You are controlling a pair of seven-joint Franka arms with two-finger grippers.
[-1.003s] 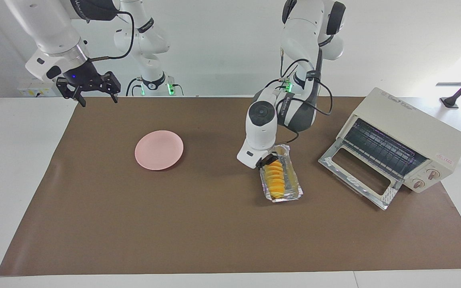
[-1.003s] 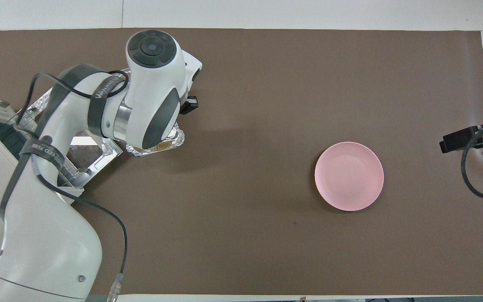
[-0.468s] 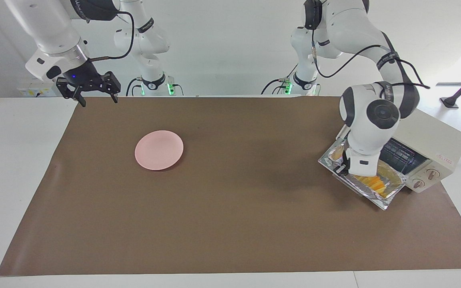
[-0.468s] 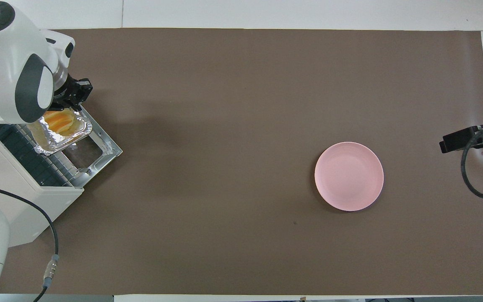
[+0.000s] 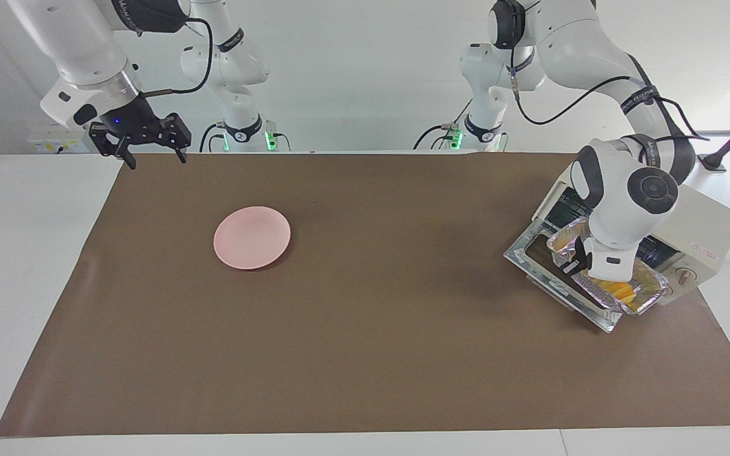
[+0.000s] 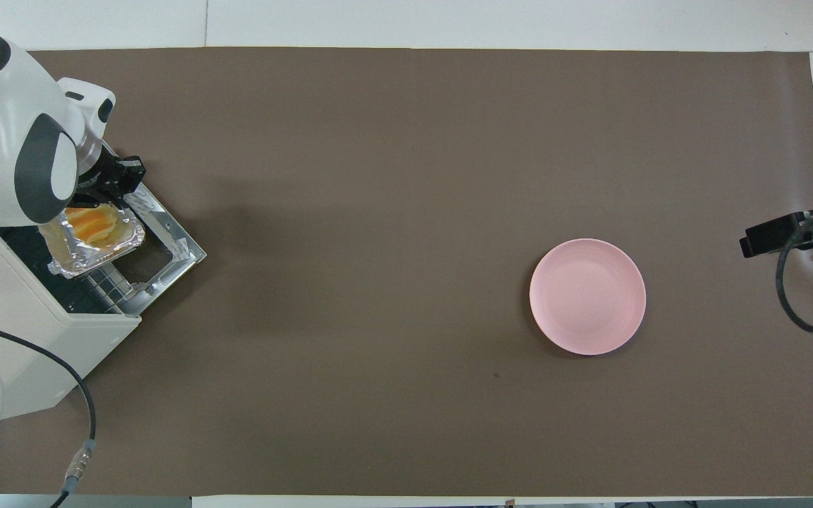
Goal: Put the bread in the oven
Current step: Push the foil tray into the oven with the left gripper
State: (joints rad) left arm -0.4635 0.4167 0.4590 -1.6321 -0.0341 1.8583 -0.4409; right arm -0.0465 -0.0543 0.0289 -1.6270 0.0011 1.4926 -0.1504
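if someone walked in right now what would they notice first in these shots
Most eye-catching is the left gripper, shut on the rim of a crinkled foil tray holding the yellow-orange bread, raised over the open door of the cream oven at the left arm's end of the table. Next comes the pink plate, alone on the brown mat toward the right arm's end. The right gripper waits open over the mat's edge there.

Bright, even light from above fills both views, and focus is sharp throughout. The brown mat (image 5: 365, 354) carries only soft, diffuse shadows under the arms. Daylight blows out the corner above the oven (image 5: 710, 231), and the foil tray (image 6: 92, 250) glints.
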